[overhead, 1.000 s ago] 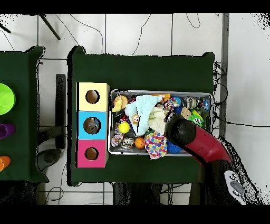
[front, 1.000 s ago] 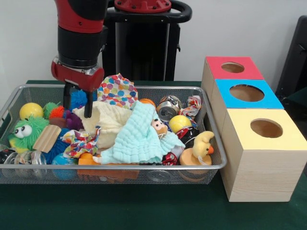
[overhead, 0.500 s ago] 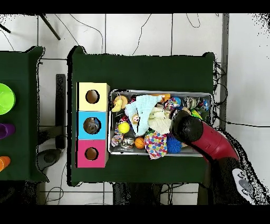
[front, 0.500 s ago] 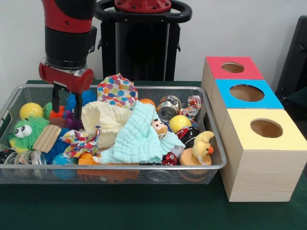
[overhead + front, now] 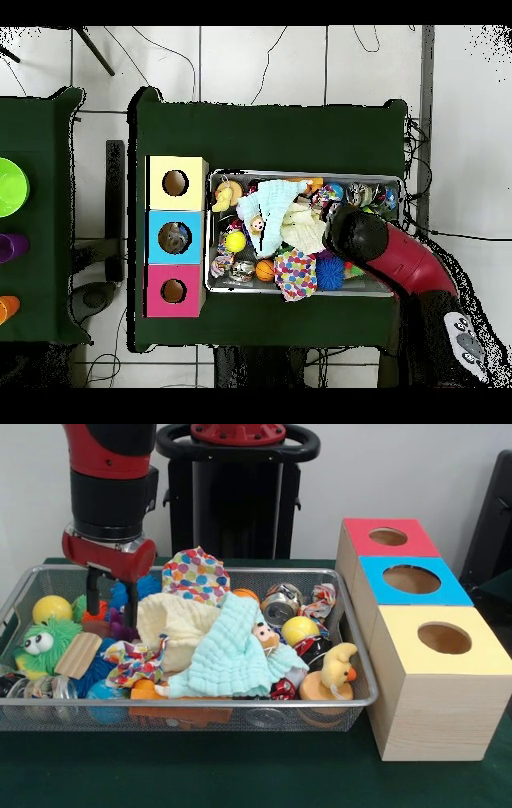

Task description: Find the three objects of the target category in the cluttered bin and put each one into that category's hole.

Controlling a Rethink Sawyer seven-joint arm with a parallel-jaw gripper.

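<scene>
While parted, fingers (image 5: 110, 596) empty (over toys (image 5: 108, 616)).

No readable text anywhere in either view. The three boxes (image 5: 412, 576) w/ holes carry plain red, blue and yellow tops, no labels or nos. The cans (image 5: 280, 606) in the wire bin (image 5: 196, 704) show printed wrap, but it's too small and crumpled to read. The arm (image 5: 112, 472) shows no legible brand mark or sign.
</scene>
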